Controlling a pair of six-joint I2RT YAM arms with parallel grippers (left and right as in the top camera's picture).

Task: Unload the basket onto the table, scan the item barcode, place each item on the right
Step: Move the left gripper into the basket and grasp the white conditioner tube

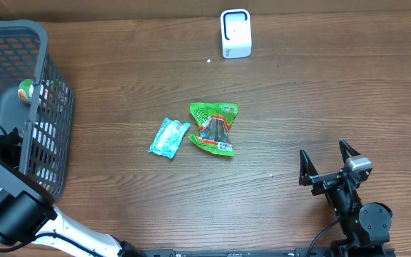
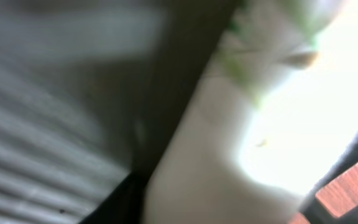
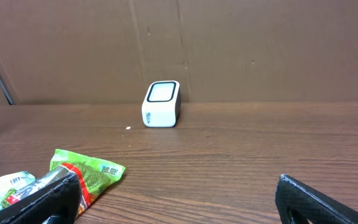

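Observation:
The white barcode scanner stands at the table's far edge and also shows in the right wrist view as the scanner. A green snack packet and a pale blue packet lie mid-table. My left arm reaches into the grey basket. Its wrist view is a blur filled by a pale white-and-green item pressed close to the camera, and the jaws cannot be made out. My right gripper stands open and empty near the front right.
The basket takes up the left edge of the table and holds a green-and-orange item. A cardboard wall backs the table behind the scanner. The green packet lies well to the left of my right gripper.

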